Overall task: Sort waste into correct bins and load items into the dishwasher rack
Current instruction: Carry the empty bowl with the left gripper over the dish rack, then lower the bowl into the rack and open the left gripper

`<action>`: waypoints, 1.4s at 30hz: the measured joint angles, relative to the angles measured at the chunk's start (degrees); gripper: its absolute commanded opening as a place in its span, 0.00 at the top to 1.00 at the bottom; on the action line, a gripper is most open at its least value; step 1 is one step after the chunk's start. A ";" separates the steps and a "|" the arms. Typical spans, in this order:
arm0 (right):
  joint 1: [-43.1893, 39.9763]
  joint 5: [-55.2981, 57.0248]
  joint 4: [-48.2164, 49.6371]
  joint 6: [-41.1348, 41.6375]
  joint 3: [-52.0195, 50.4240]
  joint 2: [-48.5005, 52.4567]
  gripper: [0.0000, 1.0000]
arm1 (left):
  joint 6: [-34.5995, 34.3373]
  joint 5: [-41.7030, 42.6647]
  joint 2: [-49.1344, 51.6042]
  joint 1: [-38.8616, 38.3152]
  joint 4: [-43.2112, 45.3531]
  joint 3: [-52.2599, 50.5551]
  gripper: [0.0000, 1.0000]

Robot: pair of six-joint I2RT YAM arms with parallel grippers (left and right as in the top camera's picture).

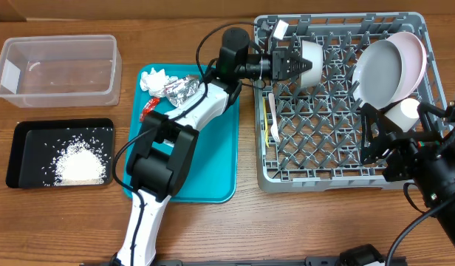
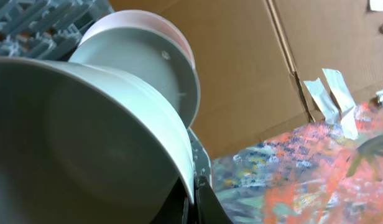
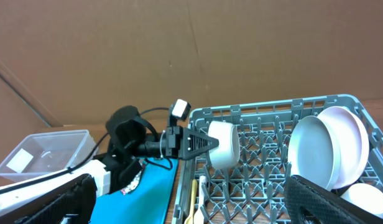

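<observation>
Left gripper [image 1: 292, 65] jaws pinched the seemingly light, stiff, slippery small white bowl [image 1: 312, 59] by its rim over the dishwasher rack [image 1: 338, 179]; right gripper [image 1: 399, 117] jaws stood spread.

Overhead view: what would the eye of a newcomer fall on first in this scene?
The big grey dishwasher rack on the right draws the eye first, with the left gripper shut on a small bowl over its far left corner. Inside it, a grey dish and a pinkish plate stand on edge together. At the near left, a heap of white rice stands out against the black tray.
</observation>
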 measured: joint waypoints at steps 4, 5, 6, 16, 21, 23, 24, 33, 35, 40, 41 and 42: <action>0.00 0.02 0.00 0.02 0.00 0.00 0.00 | -0.46 -0.46 0.46 0.00 1.73 -0.02 0.96; 0.00 0.02 -0.02 0.00 0.00 0.00 0.00 | -0.66 -0.66 0.44 0.00 2.12 0.00 0.96; 0.00 0.00 -0.02 0.00 0.00 0.00 0.00 | -0.87 -0.94 0.44 0.00 2.08 -0.02 0.96; 0.00 0.00 -0.02 -0.04 0.00 0.00 0.00 | -3.32 -5.84 0.46 -1.68 3.61 -0.02 0.96; 0.00 0.02 -0.02 -0.02 0.00 0.00 0.00 | -4.04 -7.69 0.44 -2.93 3.43 -0.61 0.96; 0.00 -0.02 -0.02 0.00 0.00 0.00 0.00 | -4.07 -8.70 0.46 -2.95 3.43 -2.12 0.96; 0.00 0.02 -0.02 -0.02 0.00 0.00 0.00 | -4.07 -8.92 0.44 -2.91 3.58 -3.06 0.96; 0.00 0.00 -0.02 0.00 0.00 0.00 0.00 | -4.94 -9.77 0.46 -2.67 8.04 -5.55 0.86; 0.00 0.00 -0.02 0.00 0.00 0.00 0.00 | -5.86 -9.33 0.46 -2.56 10.54 -5.81 0.85; 0.00 -0.02 0.00 0.02 0.00 0.00 0.00 | -7.45 -7.52 0.46 -1.27 11.26 -5.90 0.88; -0.02 -0.02 0.00 0.02 0.00 0.00 0.00 | -7.48 -7.23 0.46 -1.01 10.95 -5.97 0.91; 0.00 0.00 0.00 -0.02 0.00 0.00 0.00 | -7.48 -6.95 0.46 -0.76 10.58 -5.97 0.91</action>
